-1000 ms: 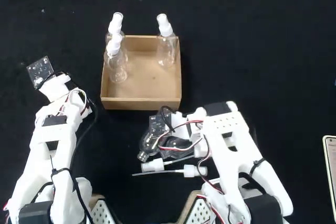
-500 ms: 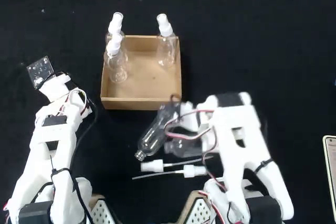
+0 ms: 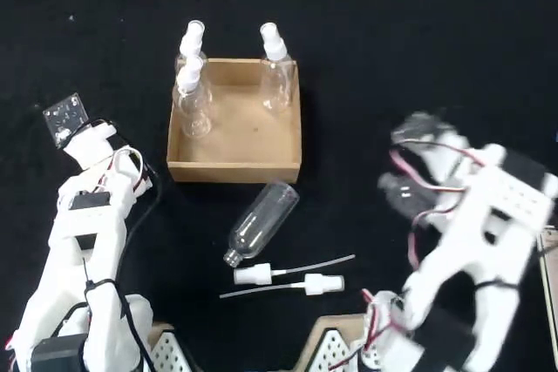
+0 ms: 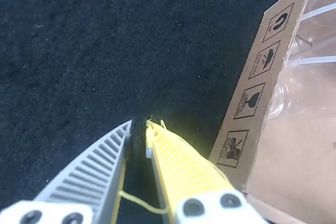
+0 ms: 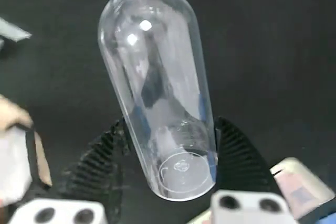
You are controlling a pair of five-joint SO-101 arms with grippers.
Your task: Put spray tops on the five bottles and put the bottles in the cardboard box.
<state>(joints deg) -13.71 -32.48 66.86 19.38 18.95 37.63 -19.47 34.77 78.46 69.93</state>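
- High view: three capped bottles (image 3: 276, 76) stand in the cardboard box (image 3: 234, 170). A loose bottle (image 3: 261, 219) lies on the surface (image 3: 418, 84) just in front, beside two spray tops (image 3: 323, 283). Looks like the capping stage for the last two.
- Left wrist view: left claw (image 4: 139, 128) pretty much together, empty, right beside the box.
- Right wrist view: right claw (image 5: 168, 148) clamped on a clear held bottle (image 5: 155, 77), neck open. Next it probably needs steadying for a top.
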